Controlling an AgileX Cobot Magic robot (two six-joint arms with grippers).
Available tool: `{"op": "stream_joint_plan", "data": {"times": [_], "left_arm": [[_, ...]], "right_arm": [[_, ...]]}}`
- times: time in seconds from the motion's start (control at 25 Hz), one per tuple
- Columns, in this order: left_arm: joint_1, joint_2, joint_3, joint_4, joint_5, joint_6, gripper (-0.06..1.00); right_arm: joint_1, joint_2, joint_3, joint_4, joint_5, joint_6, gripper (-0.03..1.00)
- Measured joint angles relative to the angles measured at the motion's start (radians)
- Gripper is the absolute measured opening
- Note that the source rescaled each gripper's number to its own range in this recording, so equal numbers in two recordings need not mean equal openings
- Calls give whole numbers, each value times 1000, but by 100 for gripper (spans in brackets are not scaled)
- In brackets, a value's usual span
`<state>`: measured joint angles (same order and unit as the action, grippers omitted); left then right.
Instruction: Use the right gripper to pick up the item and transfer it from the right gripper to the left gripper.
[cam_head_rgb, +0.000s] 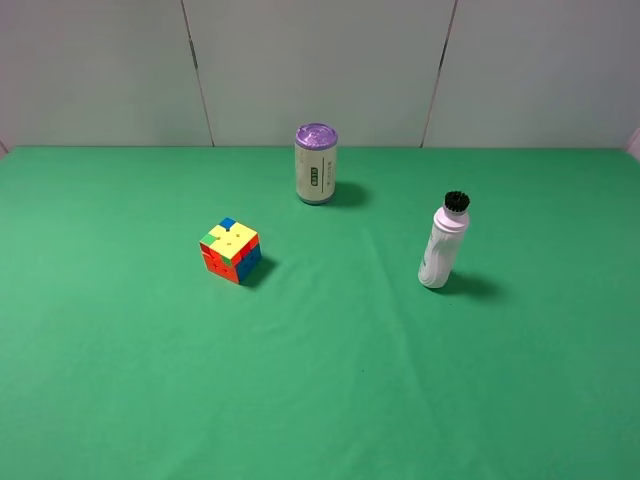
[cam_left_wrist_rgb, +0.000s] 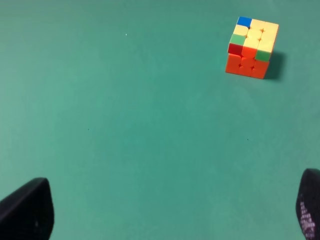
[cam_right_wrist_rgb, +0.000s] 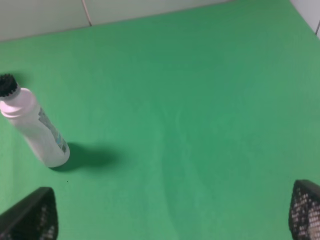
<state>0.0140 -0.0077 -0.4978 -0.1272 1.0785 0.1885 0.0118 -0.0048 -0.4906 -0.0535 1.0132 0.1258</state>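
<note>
The item, a slim white bottle (cam_head_rgb: 441, 248) with a black brush cap, stands upright on the green cloth right of centre; the right wrist view also shows the bottle (cam_right_wrist_rgb: 34, 125), well ahead of the fingers. My right gripper (cam_right_wrist_rgb: 172, 212) is open, its two black fingertips (cam_right_wrist_rgb: 31, 216) far apart with only cloth between them. My left gripper (cam_left_wrist_rgb: 172, 212) is open too, its fingertips (cam_left_wrist_rgb: 26, 212) wide apart over bare cloth. Neither arm appears in the exterior high view.
A multicoloured puzzle cube (cam_head_rgb: 231, 250) sits left of centre, and the left wrist view shows this cube (cam_left_wrist_rgb: 252, 47) ahead of the left fingers. A cream can with a purple lid (cam_head_rgb: 316, 163) stands at the back centre. Grey wall panels bound the table's far edge.
</note>
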Motion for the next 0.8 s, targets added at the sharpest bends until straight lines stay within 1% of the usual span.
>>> {"op": "stream_joint_plan", "data": {"times": [0.8], "left_arm": [[0,0,0,0,0,0,100]], "right_arm": [[0,0,0,5,0,0,100]]}}
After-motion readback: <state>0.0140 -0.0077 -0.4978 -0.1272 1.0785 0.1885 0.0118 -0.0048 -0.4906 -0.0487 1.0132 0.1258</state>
